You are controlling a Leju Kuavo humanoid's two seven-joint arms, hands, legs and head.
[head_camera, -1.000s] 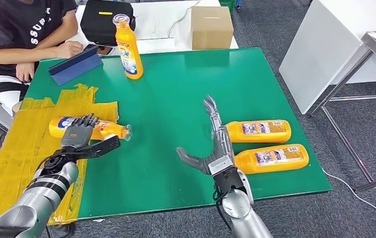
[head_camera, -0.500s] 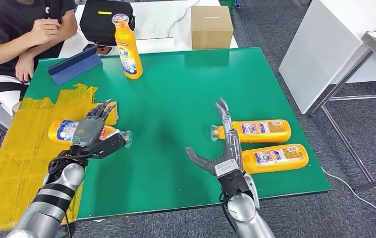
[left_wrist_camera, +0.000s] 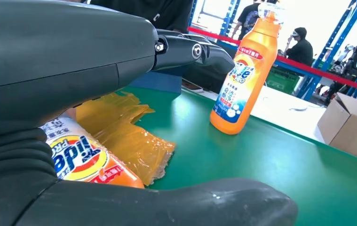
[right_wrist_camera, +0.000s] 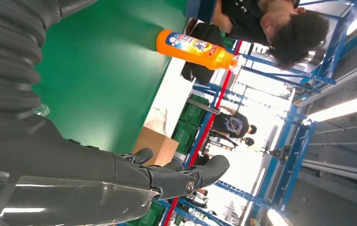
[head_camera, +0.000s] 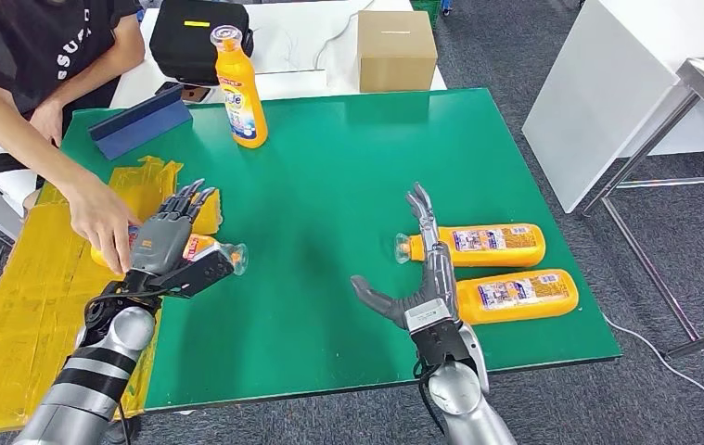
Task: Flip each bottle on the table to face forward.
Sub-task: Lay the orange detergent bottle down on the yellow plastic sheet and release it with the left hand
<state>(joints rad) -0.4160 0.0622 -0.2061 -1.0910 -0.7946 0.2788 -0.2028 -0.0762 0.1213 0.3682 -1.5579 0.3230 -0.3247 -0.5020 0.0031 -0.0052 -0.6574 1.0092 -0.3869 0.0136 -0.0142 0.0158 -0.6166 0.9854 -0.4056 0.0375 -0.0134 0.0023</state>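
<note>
Green table (head_camera: 329, 185), workshop behind. Left hand (head_camera: 170, 243) at 9 o'clock, fingers spread over lying bottle (head_camera: 201, 247), not gripping; person's hand (head_camera: 102, 221) reaches same bottle. Right hand (head_camera: 422, 278) open, edging toward two lying bottles (head_camera: 487, 243) at 3 o'clock. Upright bottle (head_camera: 239, 88) at 12 o'clock.

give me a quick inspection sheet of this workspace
surface: green table, yellow tape patch on its left side.
job's things: upright bottle at the back; left bottle lying; two right bottles lying.
clutter: blue folder, black bag, cardboard box.
hands: left hand open over the left bottle; right hand open beside the right bottles.
cables: white cable on the floor.
surroundings: person's hand on the left bottle.
</note>
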